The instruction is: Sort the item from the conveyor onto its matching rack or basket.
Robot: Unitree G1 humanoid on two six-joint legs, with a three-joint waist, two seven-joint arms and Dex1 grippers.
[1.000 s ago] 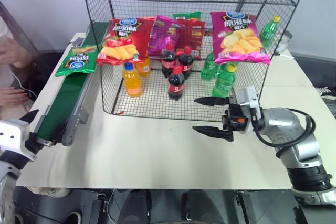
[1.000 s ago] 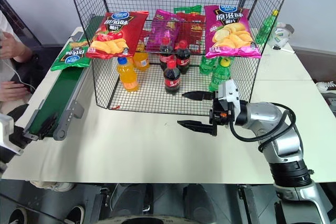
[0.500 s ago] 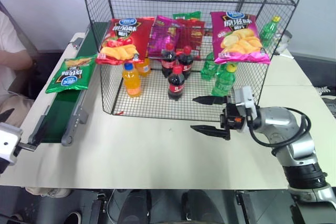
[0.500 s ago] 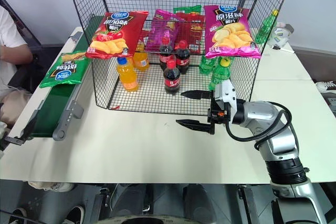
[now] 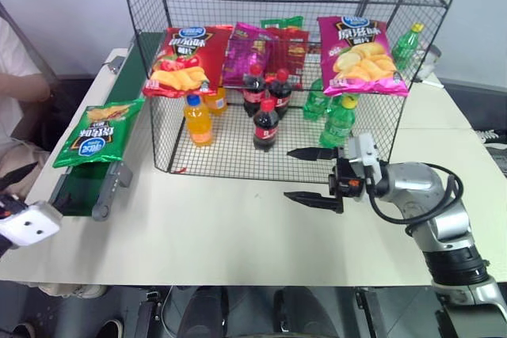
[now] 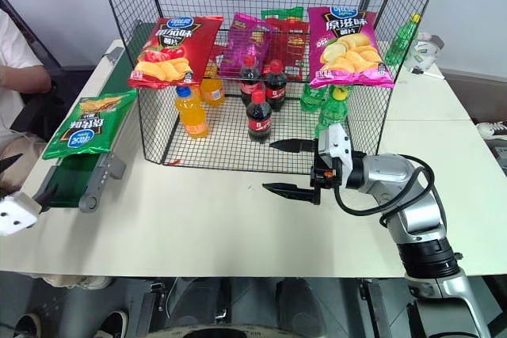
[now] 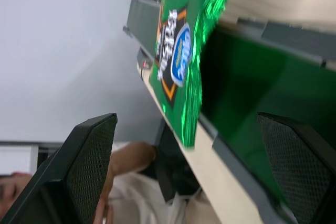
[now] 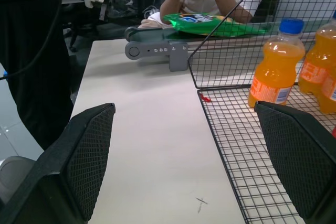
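Presently the green crisp bag (image 5: pixel 98 133) is seen lying flat on the conveyor (image 5: pixel 81 189), close to its near end, overhanging both side rails. The left pincer (image 7: pixel 189 182) is held wide open and empty, facing the belt's end. The right pincer (image 5: pixel 313 175) is spread open, empty, just before the wire rack (image 5: pixel 238 165)'s front edge. Bare bench (image 5: pixel 214 227) is left between both pincers.

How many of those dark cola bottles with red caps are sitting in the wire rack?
3, all on the black wire-grid rack's lower shelf: one dark cola bottle in front, two behind it, side by side. Hanging crisp bags may hide more.
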